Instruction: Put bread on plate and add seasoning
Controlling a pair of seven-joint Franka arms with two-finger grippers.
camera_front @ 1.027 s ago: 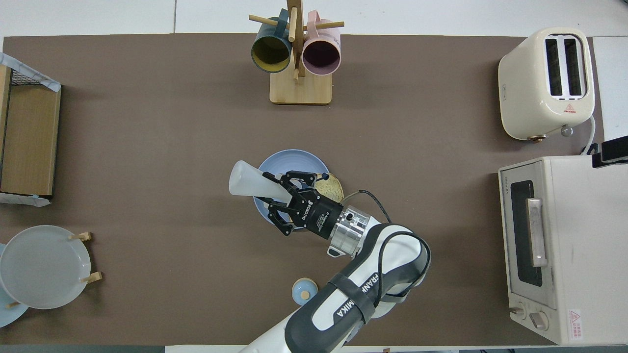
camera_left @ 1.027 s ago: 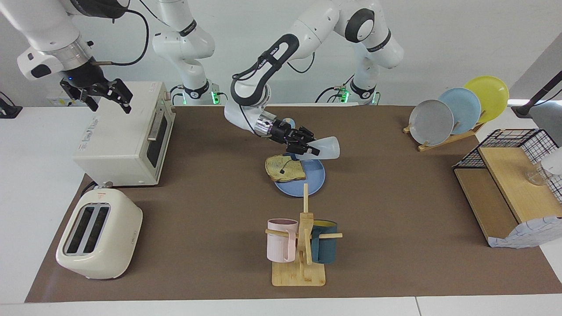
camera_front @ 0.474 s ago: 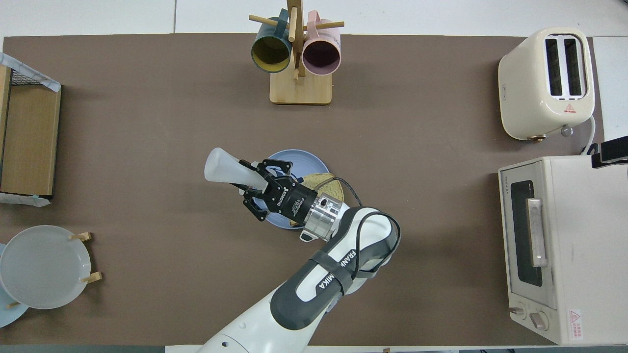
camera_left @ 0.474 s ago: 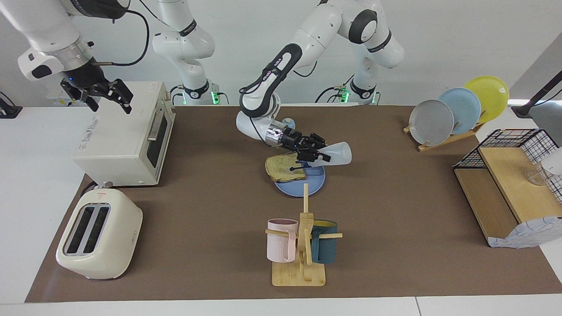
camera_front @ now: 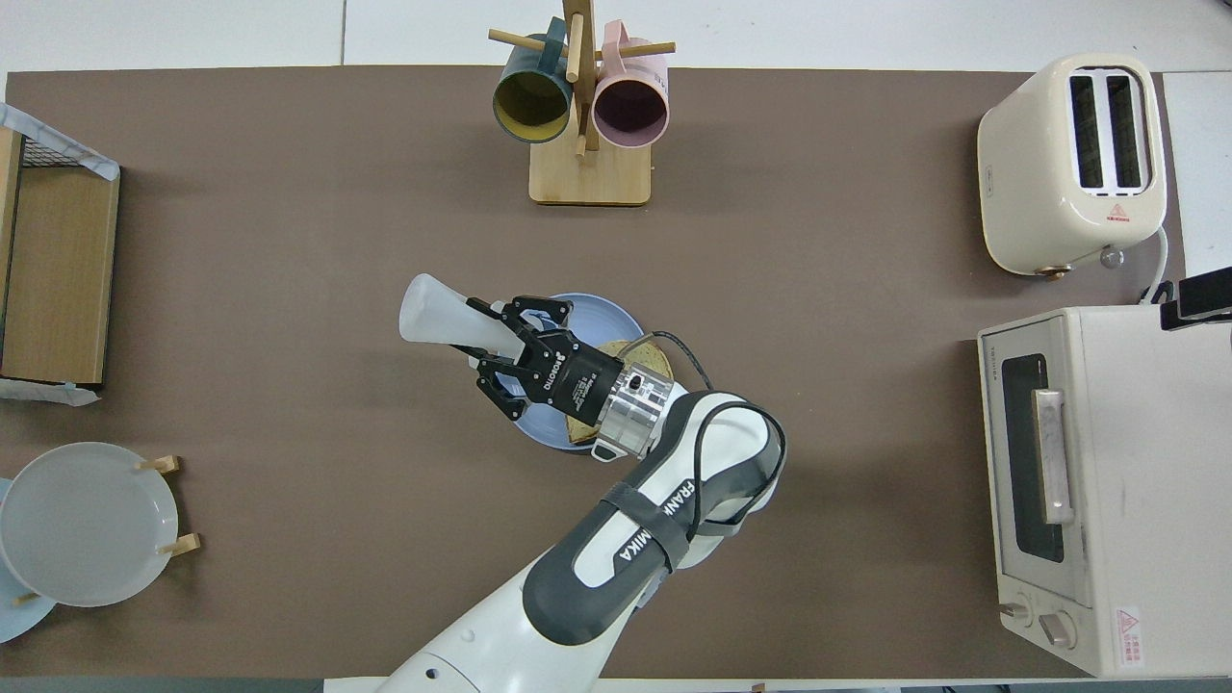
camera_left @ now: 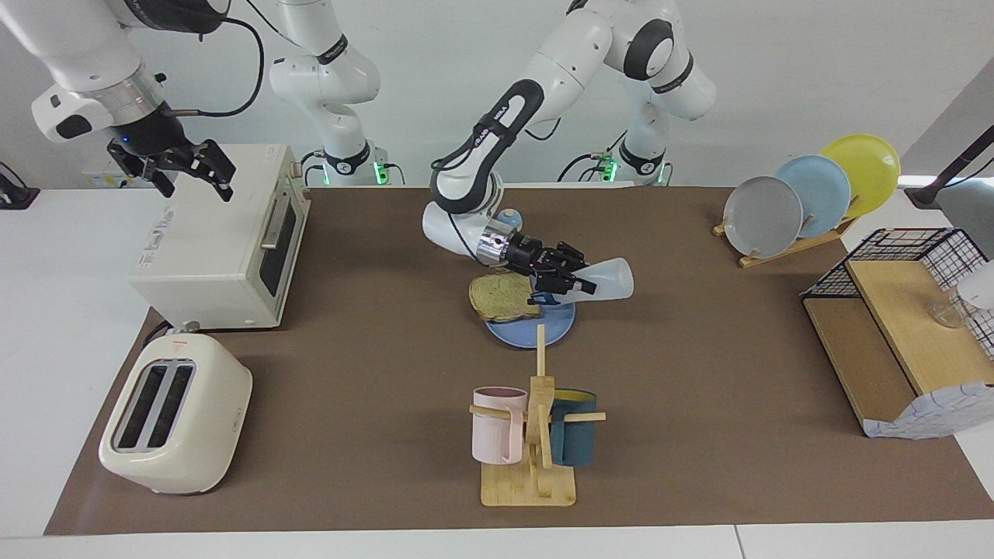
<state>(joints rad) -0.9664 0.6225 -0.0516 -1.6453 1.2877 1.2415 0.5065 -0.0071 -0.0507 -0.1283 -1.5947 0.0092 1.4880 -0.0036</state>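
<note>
The bread (camera_left: 503,297) lies on the blue plate (camera_left: 556,324), overhanging its rim toward the right arm's end of the table. My left gripper (camera_left: 573,282) is shut on the seasoning (camera_left: 610,279), a whitish bottle held almost on its side over the plate's rim. Its base points toward the left arm's end and its cap end is hidden in the fingers. From overhead, the seasoning (camera_front: 438,323) sticks out past the plate (camera_front: 589,312), and the left gripper (camera_front: 493,339) and its wrist cover part of the bread (camera_front: 647,357). My right gripper (camera_left: 192,168) waits open above the toaster oven.
A toaster oven (camera_left: 225,241) and a toaster (camera_left: 175,423) stand at the right arm's end. A mug tree (camera_left: 536,435) is farther from the robots than the plate. A plate rack (camera_left: 808,194) and a wooden shelf (camera_left: 908,326) stand at the left arm's end. A small blue bell (camera_left: 509,215) is near the robots.
My left gripper has carried the seasoning away from over the bread toward the left arm's end of the table. The right arm has not moved.
</note>
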